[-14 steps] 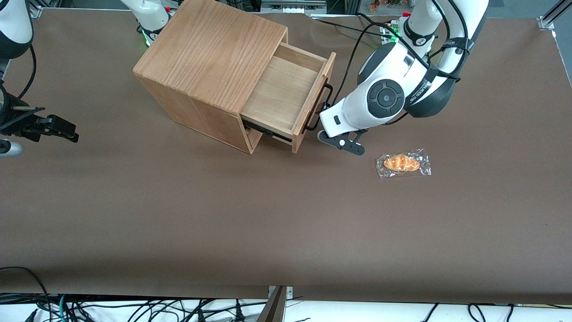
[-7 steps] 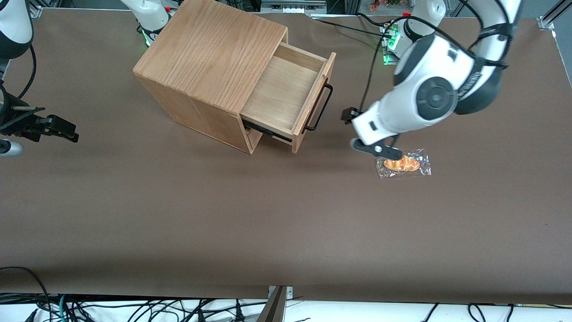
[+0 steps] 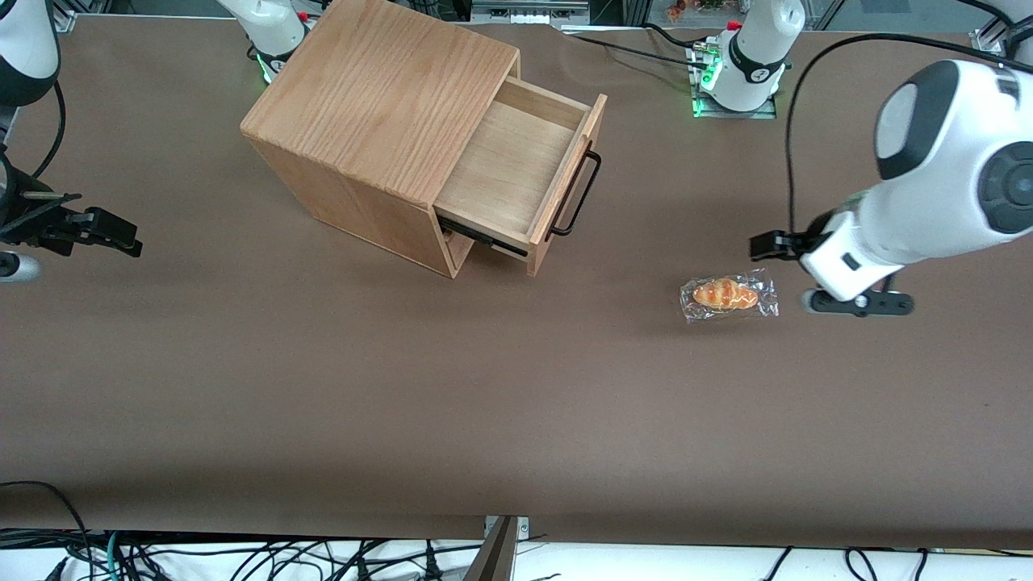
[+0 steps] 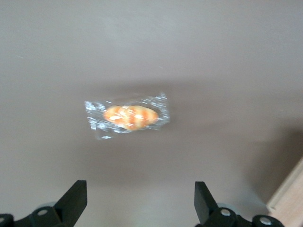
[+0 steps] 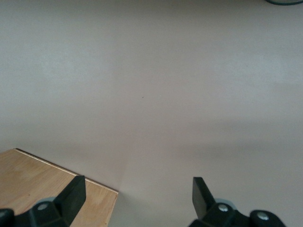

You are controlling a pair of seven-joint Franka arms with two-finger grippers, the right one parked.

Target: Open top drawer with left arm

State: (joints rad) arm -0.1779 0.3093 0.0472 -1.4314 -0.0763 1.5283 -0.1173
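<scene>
Brown bench [image 3: 323, 387] spread wide before us, cables trailing along its near edge, and on it we see the big wooden box [image 3: 379, 121] sitting at an angle. The top drawer [image 3: 516, 173] is pulled well out of that box, its bare wooden floor open to view and its thin black bar handle [image 3: 575, 196] hanging free with nothing on it. Out toward the working arm's end of the bench we find the left arm [image 3: 936, 194], and its claw [image 4: 139, 208] hovers above the bench, well apart from the drawer, fingers spread wide and holding nothing. Between the drawer and the claw lies a small wrapped pastry [image 3: 729, 295] in clear crinkly film, flat on the bench; from the wrist camera we look straight down on it past the two fingertips [image 4: 75, 201].
</scene>
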